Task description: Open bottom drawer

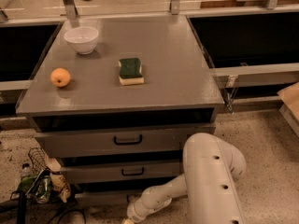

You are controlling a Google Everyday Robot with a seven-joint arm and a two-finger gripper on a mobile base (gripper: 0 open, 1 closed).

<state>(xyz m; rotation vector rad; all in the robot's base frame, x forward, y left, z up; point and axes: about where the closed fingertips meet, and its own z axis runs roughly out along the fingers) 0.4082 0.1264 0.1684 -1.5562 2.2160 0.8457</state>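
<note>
Gripper [128, 219] low by the bottom drawer [100, 197], cut off at the frame's lower edge; open or closed, cannot tell. Drawer front dim, handle indistinct.

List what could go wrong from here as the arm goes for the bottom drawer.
1. The claw hangs low at the picture's bottom edge, before the bottom drawer, whose handle is hidden; it could catch the middle drawer's handle instead.
2. The basket of packets on the floor beside the cabinet might snag the arm.
3. A hard tug could roll the orange.
</note>
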